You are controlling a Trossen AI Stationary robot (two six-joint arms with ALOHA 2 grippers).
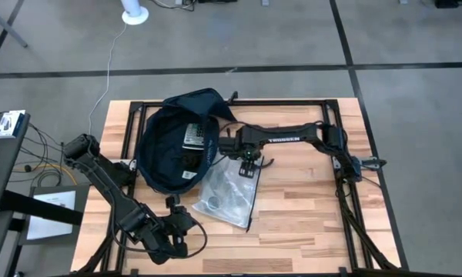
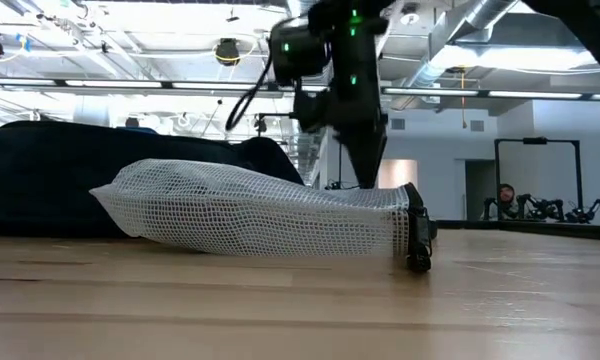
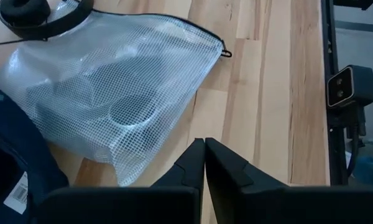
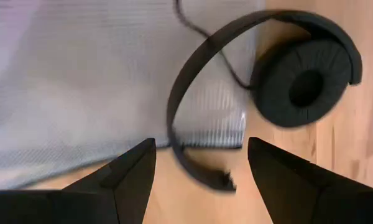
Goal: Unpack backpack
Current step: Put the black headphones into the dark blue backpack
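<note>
The dark navy backpack [image 1: 173, 146] lies open on the table's far left part, with a pale item [image 1: 192, 135] inside it. A clear mesh pouch [image 1: 231, 192] lies flat beside it, toward the near edge. Black headphones [image 4: 304, 87] rest with the ear pad on the wood and the headband [image 4: 186, 81] across the pouch's edge. My right gripper [image 4: 202, 168] hangs open right above them, pointing down, its fingers on either side of the headband's end without touching it. My left gripper [image 3: 204, 163] is shut near the table's near left corner, holding nothing.
In the low view the pouch [image 2: 260, 210] lies in front of the backpack [image 2: 50, 185]. A small camera unit [image 3: 343, 87] sits on the black frame rail at the table's edge. Bare wood [image 1: 308, 208] spreads to the right of the pouch.
</note>
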